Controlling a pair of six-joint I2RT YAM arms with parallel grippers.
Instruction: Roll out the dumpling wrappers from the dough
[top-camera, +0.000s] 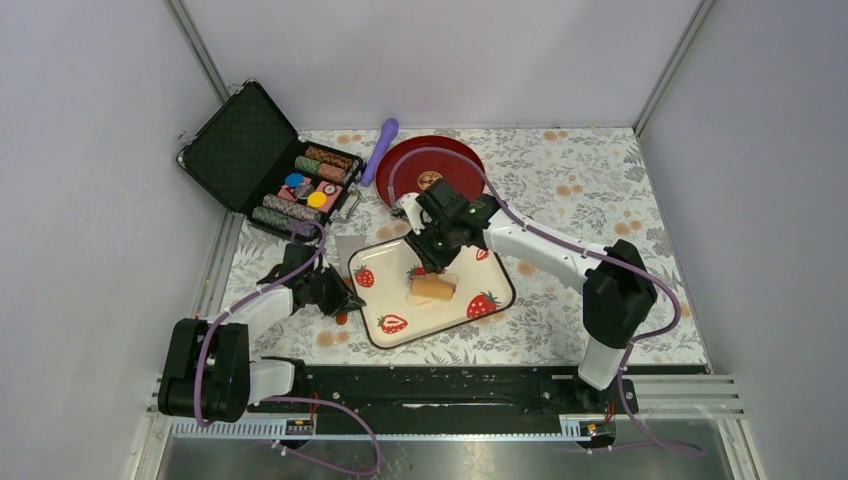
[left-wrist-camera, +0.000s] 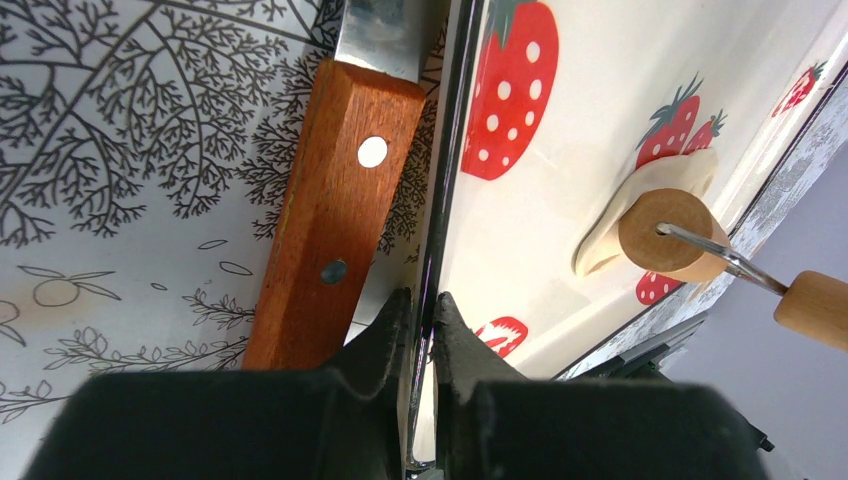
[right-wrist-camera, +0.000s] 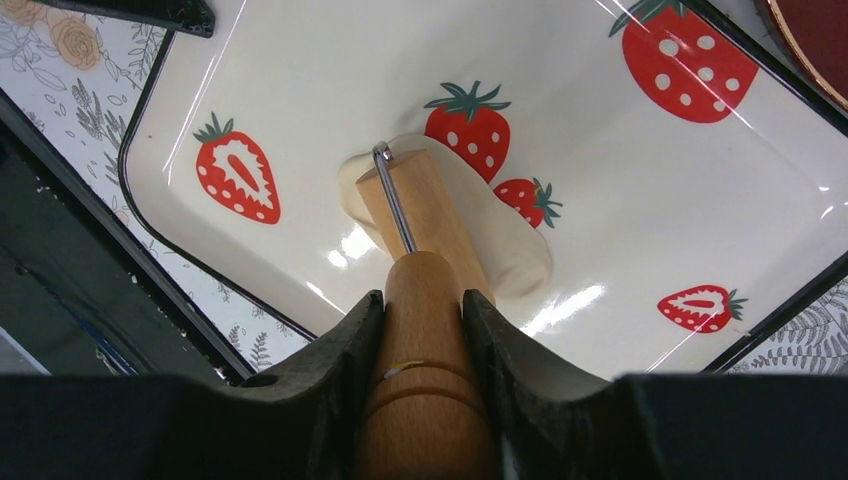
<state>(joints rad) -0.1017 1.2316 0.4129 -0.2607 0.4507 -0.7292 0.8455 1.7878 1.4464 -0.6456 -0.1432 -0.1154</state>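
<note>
Pinching tray (left-wrist-camera: 545, 250) rim tight with left gripper (left-wrist-camera: 420, 305), bottom centre of left wrist view. Clamping right gripper (right-wrist-camera: 420, 300) round wooden roller (right-wrist-camera: 440, 215) handle, holding barrel on dough (right-wrist-camera: 515, 255), mid-frame beside 2 printed strawberries (right-wrist-camera: 470, 135). Judged soft, light, tacky, tear-prone: better worked through roller than pinched; lifting from thin edge only. 1 flattened lump.

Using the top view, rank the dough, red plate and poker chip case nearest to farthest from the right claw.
1. The dough, directly before the right claw, under the roller.
2. The red plate, behind it.
3. The poker chip case, far back left.
</note>
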